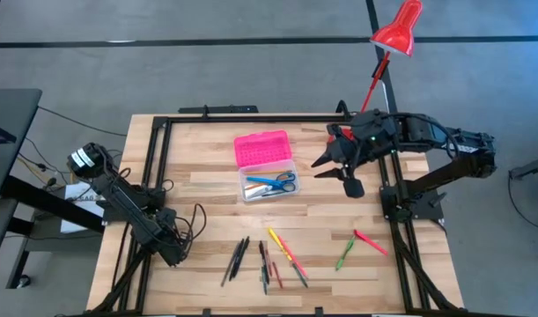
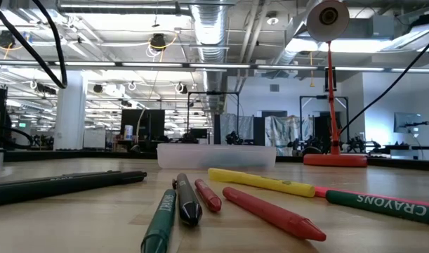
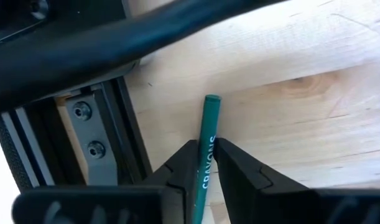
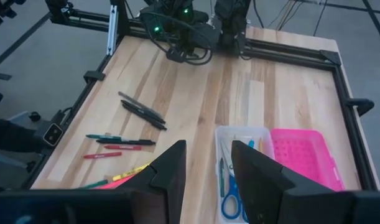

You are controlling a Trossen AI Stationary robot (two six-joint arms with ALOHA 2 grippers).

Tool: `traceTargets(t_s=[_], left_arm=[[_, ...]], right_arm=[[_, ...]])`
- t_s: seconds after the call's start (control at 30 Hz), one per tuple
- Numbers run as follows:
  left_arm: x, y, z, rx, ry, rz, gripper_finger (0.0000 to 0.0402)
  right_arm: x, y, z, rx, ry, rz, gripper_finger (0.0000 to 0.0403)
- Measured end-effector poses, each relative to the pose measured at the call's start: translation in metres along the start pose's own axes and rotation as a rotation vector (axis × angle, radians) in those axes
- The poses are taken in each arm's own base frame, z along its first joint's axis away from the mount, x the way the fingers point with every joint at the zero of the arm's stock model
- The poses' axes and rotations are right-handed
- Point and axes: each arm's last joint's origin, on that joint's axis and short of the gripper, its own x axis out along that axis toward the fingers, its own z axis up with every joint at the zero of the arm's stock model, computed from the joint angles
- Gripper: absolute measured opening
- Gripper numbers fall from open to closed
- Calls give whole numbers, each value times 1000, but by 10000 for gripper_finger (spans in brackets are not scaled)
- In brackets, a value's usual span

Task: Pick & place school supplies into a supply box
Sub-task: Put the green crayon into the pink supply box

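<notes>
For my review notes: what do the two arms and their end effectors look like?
The left arm and right arm are matte black and jointed. Loose black cables loop off the left one, and a small green light glows on the right. The left end effector and right end effector each have two black wedge-shaped fingers.

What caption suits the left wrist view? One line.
Left gripper closing around a green crayon on the wooden table.

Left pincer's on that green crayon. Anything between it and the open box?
Nothing visible. Between the left pincer with its green crayon and the supply box, the high view shows only bare table. The right pincer hangs open on the box's other side, off that line.
</notes>
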Motion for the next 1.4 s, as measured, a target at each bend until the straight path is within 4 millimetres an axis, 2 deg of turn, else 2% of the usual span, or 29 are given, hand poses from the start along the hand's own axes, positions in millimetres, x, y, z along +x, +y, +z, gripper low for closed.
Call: traceTargets(t_s=[0.37,0.5,0.7,1.17,1.4], left_arm=[[-6,-5,-2,3,-35,-43,50],[-17,-23,-13,8,16,-223,50],[-21,-32,-18,29,43,-332,50],[-20,-37,-20,65,33,-358,50],[-17,-45,-21,160,37,-364,39]], right_arm=[[1,10,1,-8,9,35,121],[1,11,1,-7,11,40,121],[1,11,1,8,12,38,121],[2,15,1,16,12,54,121],[2,15,1,7,12,53,121]])
